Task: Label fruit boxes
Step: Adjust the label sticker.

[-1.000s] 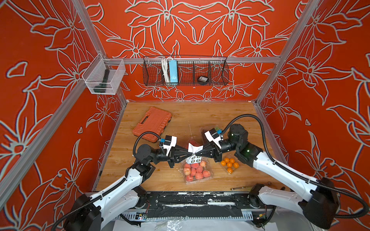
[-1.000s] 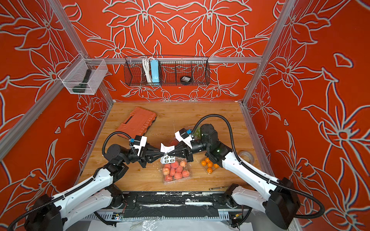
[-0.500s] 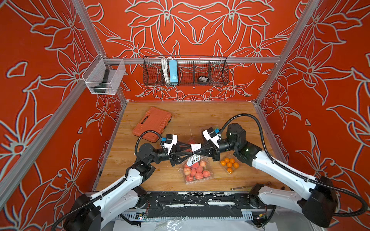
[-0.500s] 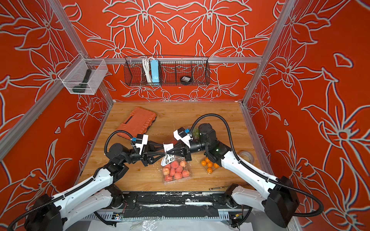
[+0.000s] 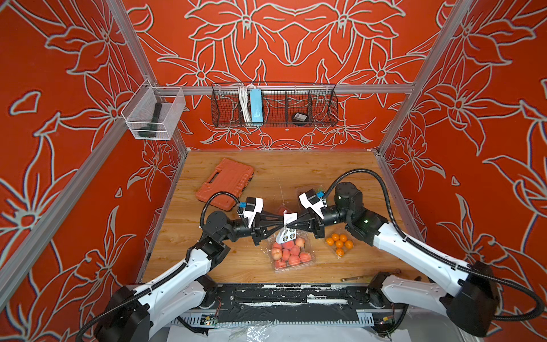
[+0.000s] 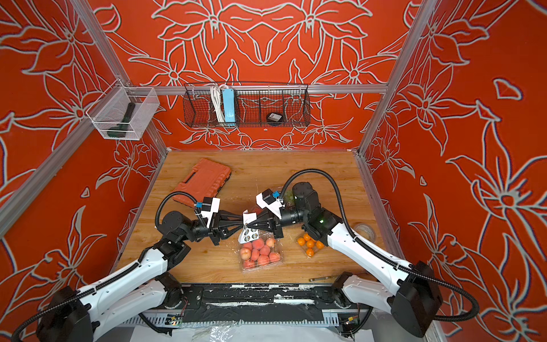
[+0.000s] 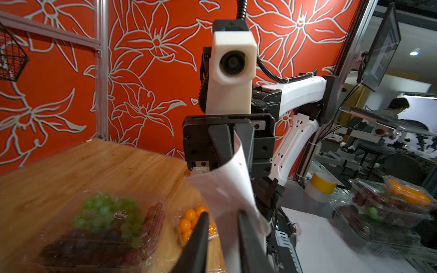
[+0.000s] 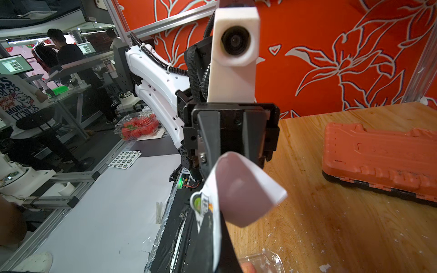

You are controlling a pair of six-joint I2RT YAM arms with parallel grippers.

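The right gripper (image 5: 293,228) is clamped tight on the sticker sheet (image 5: 286,236), a white sheet with round dark stickers that curls up over its tips and hangs down below them. The left gripper (image 5: 280,225) points straight at it, tip to tip, and both are held level above the table (image 5: 296,168). In the left wrist view the left gripper's fingers (image 7: 199,236) stand narrow, with a slim gap between them. The sheet's curled edge passes just beside one finger, but I cannot tell whether the fingers pinch the sheet or a sticker. The box of many peaches (image 5: 291,254) lies flat on the table under the meeting tips and reaches from there toward the robot's base. The hanging end of the sheet is above the box's far edge. The box of small oranges (image 5: 339,244) sits beneath the right gripper's wrist, on the base side of it. The box of green and purple grapes (image 7: 101,219) lies on the far side of the right gripper's wrist, largely covered by that arm in both top views. Just beyond the tips a fourth box (image 5: 280,210) shows only a sliver of red fruit. The orange tool case (image 5: 226,185) lies well beyond the left gripper, toward the back wall, apart from the boxes.
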